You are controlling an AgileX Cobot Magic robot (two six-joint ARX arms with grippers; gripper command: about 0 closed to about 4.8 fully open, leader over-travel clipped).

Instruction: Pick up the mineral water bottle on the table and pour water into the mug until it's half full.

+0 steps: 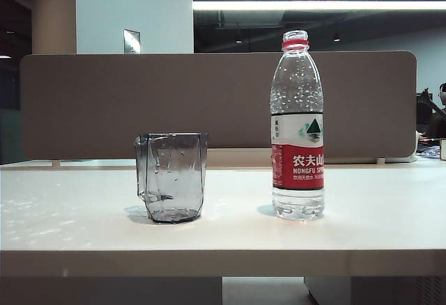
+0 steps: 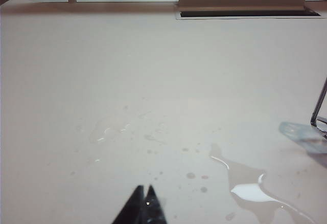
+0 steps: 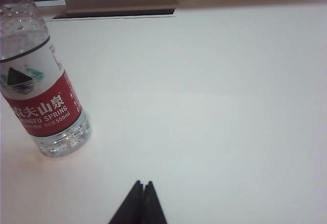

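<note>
Exterior view: bottle, uncapped, and empty mug stand well apart near the desk's front edge; no arm shows, so the reach has yet to start. Left wrist view: left gripper, fingers together, over bare desk with a puddle. Right wrist view: right gripper, fingers together, near the bottle; I judge it must open first

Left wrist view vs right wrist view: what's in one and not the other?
Only the left wrist view: a puddle of spilled water, droplets, the mug's base at the frame edge, and the shut left gripper. Only the right wrist view: the upright bottle and the shut right gripper, apart from it. Both: the white table and a slot along its far edge.
</note>
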